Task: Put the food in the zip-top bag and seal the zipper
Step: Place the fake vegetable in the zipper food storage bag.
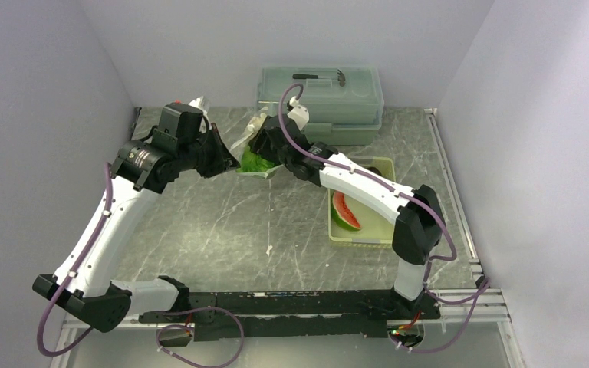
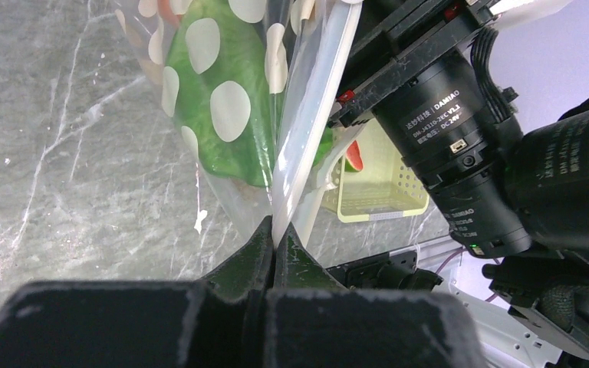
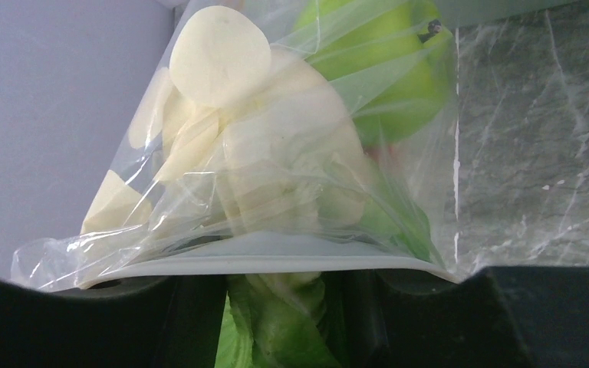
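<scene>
The zip-top bag (image 1: pixel 247 146), clear with white dots, hangs between both grippers at the back middle of the table. My left gripper (image 2: pixel 274 239) is shut on the bag's zipper strip (image 2: pixel 307 130) at one end. Leafy green lettuce (image 2: pixel 222 123) fills the bag. In the right wrist view the zipper (image 3: pixel 261 264) runs across my right gripper (image 3: pixel 284 291), whose fingers stand apart with lettuce (image 3: pixel 276 330) between them at the bag's mouth. A smooth green fruit (image 3: pixel 387 77) lies deeper in the bag. A red watermelon slice (image 1: pixel 345 211) lies in the tray.
A pale yellow-green perforated tray (image 1: pixel 383 165) stands right of the bag, under the right forearm. A lidded grey-green box (image 1: pixel 320 92) sits against the back wall, just behind the grippers. Grey walls close in the left, right and back.
</scene>
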`<state>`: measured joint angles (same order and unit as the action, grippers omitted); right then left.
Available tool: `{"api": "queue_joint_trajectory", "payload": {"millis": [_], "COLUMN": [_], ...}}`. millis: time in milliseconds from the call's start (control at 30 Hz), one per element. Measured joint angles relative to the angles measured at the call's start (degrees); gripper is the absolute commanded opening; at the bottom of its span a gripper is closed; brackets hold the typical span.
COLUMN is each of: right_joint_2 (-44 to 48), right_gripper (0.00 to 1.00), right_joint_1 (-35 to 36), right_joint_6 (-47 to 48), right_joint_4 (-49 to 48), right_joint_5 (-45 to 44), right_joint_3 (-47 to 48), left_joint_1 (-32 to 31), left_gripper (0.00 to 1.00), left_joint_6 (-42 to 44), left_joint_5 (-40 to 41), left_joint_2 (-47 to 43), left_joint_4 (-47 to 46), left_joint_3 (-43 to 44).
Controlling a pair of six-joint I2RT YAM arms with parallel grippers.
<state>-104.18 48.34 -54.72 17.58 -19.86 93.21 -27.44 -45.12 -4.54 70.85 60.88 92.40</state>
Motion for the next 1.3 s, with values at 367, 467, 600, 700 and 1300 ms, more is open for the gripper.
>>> {"api": "queue_joint_trajectory", "payload": {"millis": [367,467,600,700,1300], "right_joint_2": [0.33,0.37,0.37,0.37,-2.78], "right_gripper": [0.62,0.64,0.66,0.7,0.77], "right_joint_1": [-0.94,-1.27,-1.57,-1.88,-2.95], "right_joint_6": [5.33,6.86,9.4,11.67,25.4], "right_joint_4": [6.08,7.89,12.28,16.44,34.97], "right_joint_5": [10.62,12.63,14.62,15.78,17.79], "right_joint_3": [1.14,2.01,4.66,8.04,28.22], "left_joint_1": [0.15,0.24,0.26,0.37,2.05], "left_gripper": [0.0,0.0,0.0,0.0,0.0], "left_joint_6": [-0.2,-0.17,-0.15,-0.15,0.48], "left_joint_5": [-0.09,0.22,1.31,1.88,2.21], "left_joint_2": [-1.07,-1.27,-1.53,-1.95,-2.36], "left_joint_4": [0.04,0.09,0.22,0.26,-0.04], "left_joint_3": [-0.92,-0.94,-1.09,-1.44,-5.16]}}
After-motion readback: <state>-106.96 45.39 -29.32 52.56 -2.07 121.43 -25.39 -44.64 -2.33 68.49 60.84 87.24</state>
